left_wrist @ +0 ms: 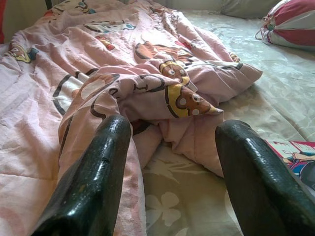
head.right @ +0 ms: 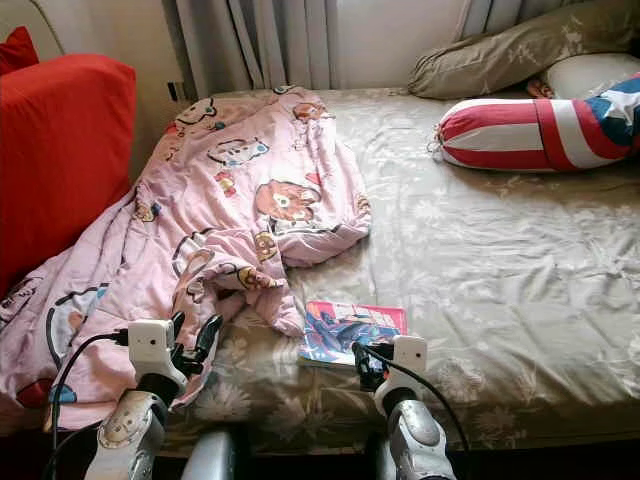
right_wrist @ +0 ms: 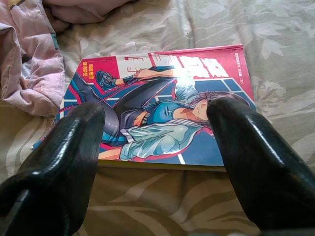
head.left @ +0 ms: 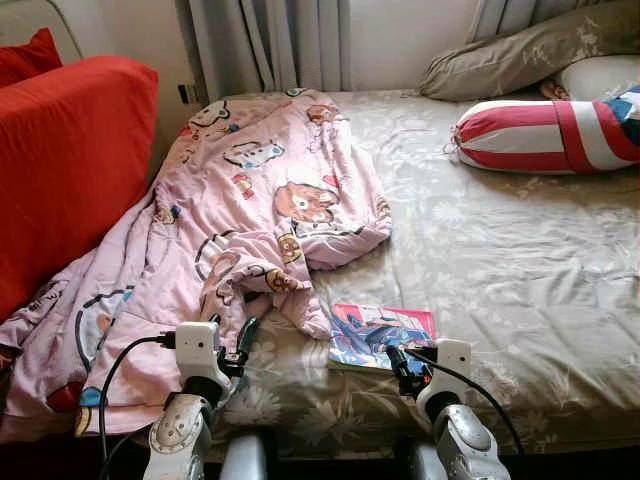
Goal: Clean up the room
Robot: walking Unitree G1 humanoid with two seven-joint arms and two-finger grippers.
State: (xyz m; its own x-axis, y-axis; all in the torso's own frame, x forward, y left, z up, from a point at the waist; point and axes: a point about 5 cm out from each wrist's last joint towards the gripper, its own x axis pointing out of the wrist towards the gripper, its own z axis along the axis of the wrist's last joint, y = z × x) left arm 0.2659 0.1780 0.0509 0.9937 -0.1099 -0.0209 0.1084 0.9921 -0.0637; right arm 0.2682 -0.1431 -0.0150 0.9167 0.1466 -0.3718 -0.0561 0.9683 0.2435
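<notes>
Bed holds a comic book just beyond the spread right pincer.

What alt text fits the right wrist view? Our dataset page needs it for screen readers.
The open right gripper hovers over a comic book lying flat on the bed, with a pink blanket crumpled beside it.

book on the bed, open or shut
Shut: the book lies flat, front cover up, on the bed, before the open right gripper.
</notes>
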